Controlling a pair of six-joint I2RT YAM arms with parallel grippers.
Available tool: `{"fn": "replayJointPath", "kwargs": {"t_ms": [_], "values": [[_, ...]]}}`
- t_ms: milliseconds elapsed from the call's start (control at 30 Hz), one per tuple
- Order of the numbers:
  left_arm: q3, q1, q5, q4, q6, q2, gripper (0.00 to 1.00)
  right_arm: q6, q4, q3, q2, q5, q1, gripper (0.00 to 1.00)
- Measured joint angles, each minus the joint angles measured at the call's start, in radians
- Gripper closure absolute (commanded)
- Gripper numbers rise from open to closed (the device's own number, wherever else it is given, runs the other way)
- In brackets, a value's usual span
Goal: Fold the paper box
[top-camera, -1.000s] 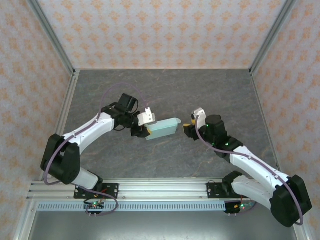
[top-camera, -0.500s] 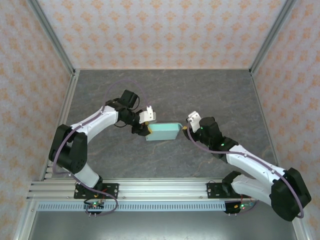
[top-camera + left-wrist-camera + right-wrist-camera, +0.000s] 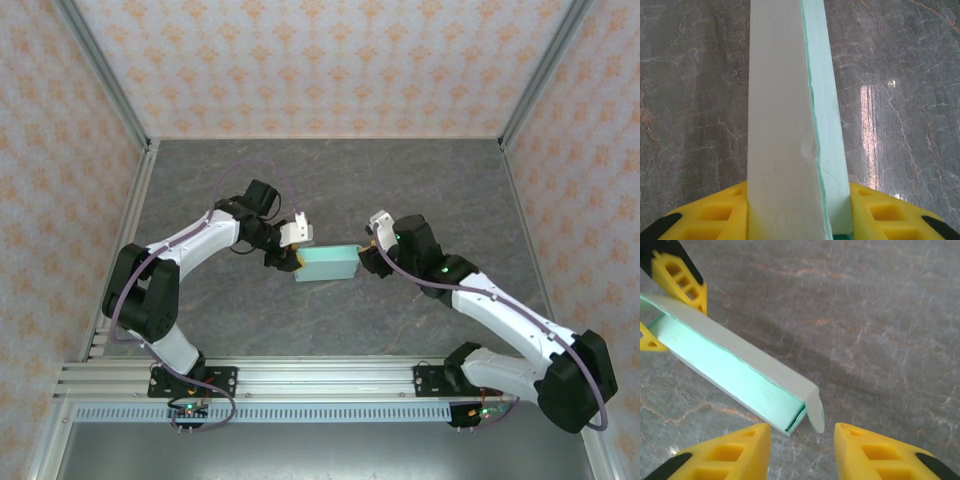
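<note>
Grey marbled tbl (image 3: pixel 330 180) under paper box (image 3: pixel 328 264), patterned walls (image 3: pixel 320 60).

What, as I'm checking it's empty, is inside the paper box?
The paper box shows bare mint walls at its open end; deeper, toward the left gripper, its long open side shows the interior bare too.

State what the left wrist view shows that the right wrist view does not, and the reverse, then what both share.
Left wrist: the paper box edge-on, its pale face beside mint. Right wrist: the box's open end with a curled flap, the right gripper open at that end. Both: the left gripper shut on the box, and the grey table.
</note>
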Motion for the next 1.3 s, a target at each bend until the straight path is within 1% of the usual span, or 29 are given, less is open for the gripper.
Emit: {"fn": "replayJointPath", "kwargs": {"t_ms": [133, 333, 467, 667, 900, 1200, 1300], "values": [[0.000, 0.000, 0.000, 0.000, 0.000, 0.000, 0.61, -0.010, -0.020, 0.002, 0.042, -0.016, -0.002, 0.63], [0.002, 0.000, 0.000, 0.000, 0.000, 0.000, 0.61, -0.044, -0.037, 0.040, 0.111, -0.055, -0.014, 0.73], [0.009, 0.002, -0.005, -0.001, -0.001, 0.005, 0.61, -0.064, -0.042, 0.082, 0.156, -0.060, -0.026, 0.78], [0.013, 0.002, -0.008, 0.000, -0.002, 0.010, 0.61, -0.080, -0.058, 0.114, 0.185, -0.060, -0.033, 0.80], [0.019, 0.002, -0.008, 0.000, -0.009, 0.013, 0.61, -0.084, -0.073, 0.127, 0.196, -0.043, -0.033, 0.74], [0.029, 0.002, -0.008, -0.002, -0.008, 0.023, 0.63, -0.076, -0.135, 0.158, 0.194, -0.014, -0.044, 0.60], [0.032, 0.002, -0.008, -0.001, -0.008, 0.028, 0.63, -0.076, -0.160, 0.158, 0.193, -0.014, -0.052, 0.60]]}}
